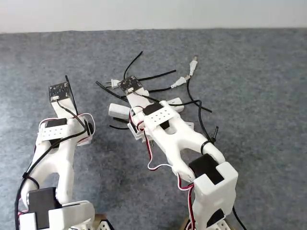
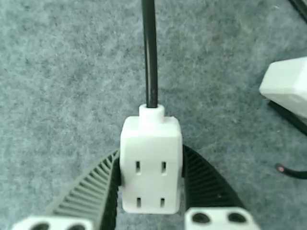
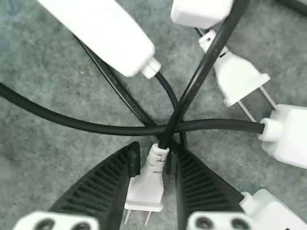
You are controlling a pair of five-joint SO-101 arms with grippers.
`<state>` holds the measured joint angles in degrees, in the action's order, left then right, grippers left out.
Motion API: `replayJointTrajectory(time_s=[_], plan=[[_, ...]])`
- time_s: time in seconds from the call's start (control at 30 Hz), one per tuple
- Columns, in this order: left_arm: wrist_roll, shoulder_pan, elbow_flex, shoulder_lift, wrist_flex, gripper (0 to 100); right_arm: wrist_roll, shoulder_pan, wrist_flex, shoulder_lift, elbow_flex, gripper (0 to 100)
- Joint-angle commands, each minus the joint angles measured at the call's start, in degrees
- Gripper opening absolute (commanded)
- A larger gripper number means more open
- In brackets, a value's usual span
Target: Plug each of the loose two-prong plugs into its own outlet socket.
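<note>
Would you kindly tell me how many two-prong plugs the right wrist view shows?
2: one plug is between the right gripper's open fingers; the second plug lies on the carpet beyond it. Others may be hidden.

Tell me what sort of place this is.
Probably a robotics lab bench, not a home: the left arm holds an outlet socket, the right arm has its open fingers around a plug, over a grey mat strewn with short loose cords.
</note>
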<state>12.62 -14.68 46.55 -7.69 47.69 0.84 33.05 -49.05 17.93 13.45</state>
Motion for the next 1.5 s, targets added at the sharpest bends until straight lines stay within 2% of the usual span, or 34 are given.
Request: replayJointTrajectory(time_s=[0.0,0.1,0.4,0.5,1.0,1.13,1.37,1.47], plan=[[-0.4,0.3,-2.1,-0.2,-1.3,1,0.4,-1.8,1.1,-0.1,-4.8,7.9],[-0.4,0.3,-2.0,-0.2,-1.3,1,0.3,-2.2,1.0,0.1,-5.3,0.5],[-0.4,0.3,-2.0,-0.1,-1.3,1,0.3,-2.4,0.2,-0.1,-5.1,0.9],[-0.4,0.4,-2.0,-0.1,-1.3,1,0.3,-2.2,-3.0,-0.9,-5.5,0.9],[-0.3,0.6,-2.0,-0.6,-1.3,1,2.9,-2.9,-19.2,-24.5,4.1,0.9],[-0.1,0.9,-2.1,-0.6,-1.3,1,3.3,-7.5,-16.6,-31.8,8.6,0.9],[0.4,6.2,-1.9,-0.6,-1.0,1,3.6,-18.0,-14.3,-35.9,14.2,0.9],[4.1,10.3,-2.1,-0.7,-0.5,1,3.6,-21.5,-11.9,-36.3,16.7,0.9]])
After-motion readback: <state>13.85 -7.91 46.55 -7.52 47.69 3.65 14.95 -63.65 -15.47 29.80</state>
